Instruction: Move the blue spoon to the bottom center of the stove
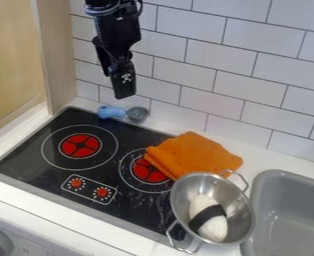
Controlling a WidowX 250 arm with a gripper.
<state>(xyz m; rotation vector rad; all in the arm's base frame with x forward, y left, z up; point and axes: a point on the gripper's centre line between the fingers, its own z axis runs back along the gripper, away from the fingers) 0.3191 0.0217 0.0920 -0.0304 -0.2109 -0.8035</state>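
My gripper [124, 90] hangs at the upper left, in front of the tiled wall and above the back edge of the stove, pointing down. Below it lies the blue spoon, its light blue handle [111, 112] to the left and its grey round bowl [137, 114] to the right, along the stove's back edge. Gripper and spoon are apart. The black stove [36, 145] has two red burners and a panel with two red knobs near its front edge.
An orange cloth [198, 154] lies over the stove's back right part. A metal colander [240, 212] holding a white object with a black band [203, 206] stands at the stove's right front. The grey sink [286, 200] is at the far right, and a wooden panel [59, 55] rises at left.
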